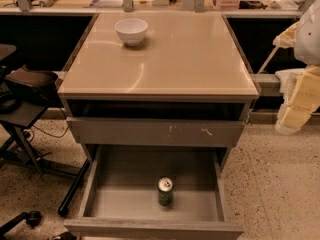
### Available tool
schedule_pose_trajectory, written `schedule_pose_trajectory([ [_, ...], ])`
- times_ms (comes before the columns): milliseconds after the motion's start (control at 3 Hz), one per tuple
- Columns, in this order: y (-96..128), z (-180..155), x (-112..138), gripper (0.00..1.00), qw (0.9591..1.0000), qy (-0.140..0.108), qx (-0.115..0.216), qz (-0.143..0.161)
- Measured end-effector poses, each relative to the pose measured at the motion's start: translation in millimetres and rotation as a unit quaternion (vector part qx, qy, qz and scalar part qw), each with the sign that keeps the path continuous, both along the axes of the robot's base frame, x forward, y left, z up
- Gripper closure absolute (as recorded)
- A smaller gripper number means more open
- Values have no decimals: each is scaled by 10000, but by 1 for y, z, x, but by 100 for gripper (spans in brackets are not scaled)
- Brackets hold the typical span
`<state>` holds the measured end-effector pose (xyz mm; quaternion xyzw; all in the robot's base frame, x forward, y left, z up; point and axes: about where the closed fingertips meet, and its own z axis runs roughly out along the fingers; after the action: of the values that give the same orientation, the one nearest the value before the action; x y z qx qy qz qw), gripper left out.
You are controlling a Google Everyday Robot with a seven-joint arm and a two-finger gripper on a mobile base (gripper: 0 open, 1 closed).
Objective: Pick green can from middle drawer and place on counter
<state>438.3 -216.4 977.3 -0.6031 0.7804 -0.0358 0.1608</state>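
Observation:
The green can (165, 191) stands upright on the grey floor of the open middle drawer (125, 194), near the front and slightly right of centre. The glossy beige counter (170, 59) tops the grey cabinet above it. My gripper (295, 111) is at the far right edge of the view, beside the cabinet at about the height of the counter's front edge, far from the can and holding nothing that I can see.
A white bowl (131, 31) sits at the back left of the counter. The scratched grey drawer front (155, 132) is above the open drawer. A cluttered ledge with metal posts (150, 1) runs behind. A dark chair (22, 99) stands at the left.

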Motion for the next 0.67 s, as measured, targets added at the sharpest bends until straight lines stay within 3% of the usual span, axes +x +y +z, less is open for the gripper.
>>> schedule_pose_trajectory([
  [333, 0, 0, 0, 0, 10000, 0, 1, 0],
  [667, 2, -15, 0, 0, 9998, -33, 218, 32],
])
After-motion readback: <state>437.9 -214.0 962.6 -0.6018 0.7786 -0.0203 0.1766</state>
